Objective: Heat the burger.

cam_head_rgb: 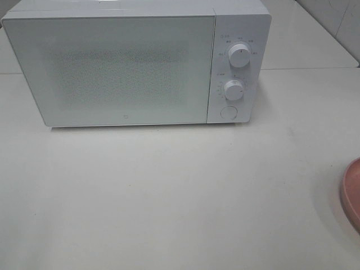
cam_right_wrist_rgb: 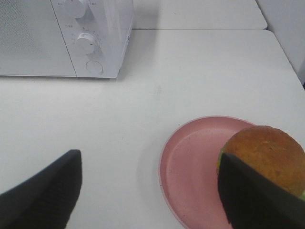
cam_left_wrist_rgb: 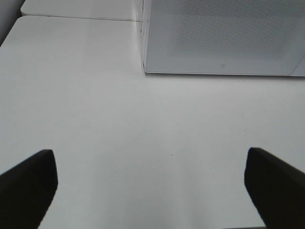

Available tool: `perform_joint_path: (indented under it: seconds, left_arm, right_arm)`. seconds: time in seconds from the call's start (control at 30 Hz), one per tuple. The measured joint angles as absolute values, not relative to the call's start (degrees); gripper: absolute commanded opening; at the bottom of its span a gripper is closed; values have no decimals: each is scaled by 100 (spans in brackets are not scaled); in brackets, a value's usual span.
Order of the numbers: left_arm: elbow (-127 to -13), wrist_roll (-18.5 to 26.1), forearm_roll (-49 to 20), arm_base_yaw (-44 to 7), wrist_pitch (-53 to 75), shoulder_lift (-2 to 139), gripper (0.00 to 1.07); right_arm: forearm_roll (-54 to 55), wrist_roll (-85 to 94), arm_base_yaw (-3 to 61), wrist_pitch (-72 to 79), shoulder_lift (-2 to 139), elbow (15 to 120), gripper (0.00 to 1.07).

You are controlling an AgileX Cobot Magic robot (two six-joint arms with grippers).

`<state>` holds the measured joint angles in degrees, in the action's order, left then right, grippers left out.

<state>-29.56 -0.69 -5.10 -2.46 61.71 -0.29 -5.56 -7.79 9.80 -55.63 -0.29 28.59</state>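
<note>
Scene: a white microwave stands at the far side of a pale table, its door shut, two dials and a round door button on its right-hand panel.
Burger: the burger sits on a pink plate at the table's right edge, well apart from the microwave; the high view catches only a sliver of the plate's rim.
Left gripper: the left gripper hovers over bare table near the microwave's left front corner, fingers spread wide, nothing between them.
Right gripper: the right gripper hangs above the plate's left side, fingers apart and empty; one finger overlaps the burger in the wrist view, though contact cannot be told.
Step in hand: judged from the shut door and the untouched burger, opening the microwave comes first.
Doing it well: press the round button squarely with one fingertip, keeping clear of the dials just above it; leave the door room to swing.
Burger pickup: probably best to grip the plate's rim rather than squeeze the soft bun, and carry it level.
Risk: the plate lies close to the table's edge, so a nudge outward could tip it off.
</note>
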Motion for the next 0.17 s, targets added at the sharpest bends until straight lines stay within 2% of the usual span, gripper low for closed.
perform_joint_path:
  seconds: [0.17]
  left_arm:
    - [-2956,-69,-510,-246,6171,-29,100]
  right_arm:
    - [-556,-779,980,-5563,-29,2859,76]
